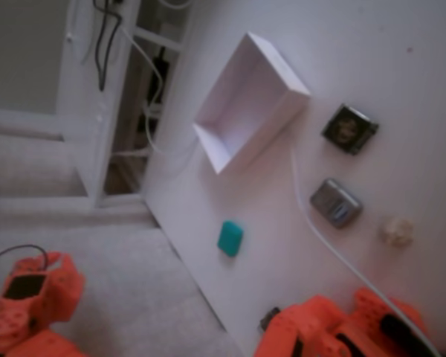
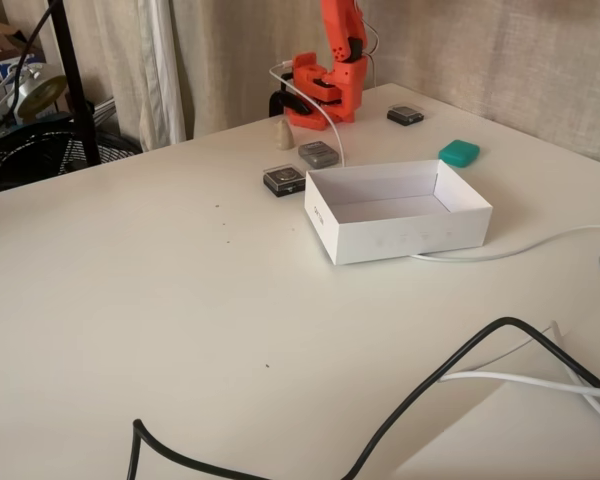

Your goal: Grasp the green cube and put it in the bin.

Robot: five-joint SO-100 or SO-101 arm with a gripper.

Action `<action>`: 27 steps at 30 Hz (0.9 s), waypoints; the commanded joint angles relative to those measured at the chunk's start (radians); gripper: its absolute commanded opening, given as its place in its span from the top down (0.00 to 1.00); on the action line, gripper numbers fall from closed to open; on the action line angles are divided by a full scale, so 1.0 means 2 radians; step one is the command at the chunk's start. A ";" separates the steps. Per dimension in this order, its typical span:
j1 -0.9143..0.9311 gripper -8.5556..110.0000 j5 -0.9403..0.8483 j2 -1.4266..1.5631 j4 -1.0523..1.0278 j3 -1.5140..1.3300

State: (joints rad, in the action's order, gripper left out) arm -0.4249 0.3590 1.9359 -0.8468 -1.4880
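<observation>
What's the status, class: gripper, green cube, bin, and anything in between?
Gripper away from the cube and bin. Green cube on the table, apart from the bin; bin looks empty. White cable lies beside the bin, not between them.

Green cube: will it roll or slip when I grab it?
The green cube lies flat and low, so it probably won't roll. Its rounded corners and smooth faces might let it slip. It looks rigid, probably light.

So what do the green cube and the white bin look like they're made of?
The green cube looks like matte plastic or rubber: even teal colour, rounded corners, no shine. The bin looks like thin white cardboard: flat, sharply folded walls, dull finish. Neither can be told for certain.
</observation>
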 commanded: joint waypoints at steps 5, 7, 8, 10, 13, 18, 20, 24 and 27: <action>0.012 0.96 -0.002 0.018 0.050 0.016; 0.008 0.96 -0.001 0.015 0.050 0.017; 0.007 0.96 0.000 0.015 0.051 0.018; 0.005 0.96 0.015 0.012 0.019 0.021; 0.003 0.82 0.021 0.017 0.028 0.002; -0.001 0.53 0.025 0.006 -0.108 -0.008; -0.002 0.53 0.025 -0.007 -0.176 -0.010; 0.005 0.54 0.031 -0.034 -0.249 -0.014; 0.007 0.54 0.031 -0.051 -0.257 -0.023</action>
State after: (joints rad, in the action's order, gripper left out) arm -0.4126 0.4188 1.8454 -1.3315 -1.5324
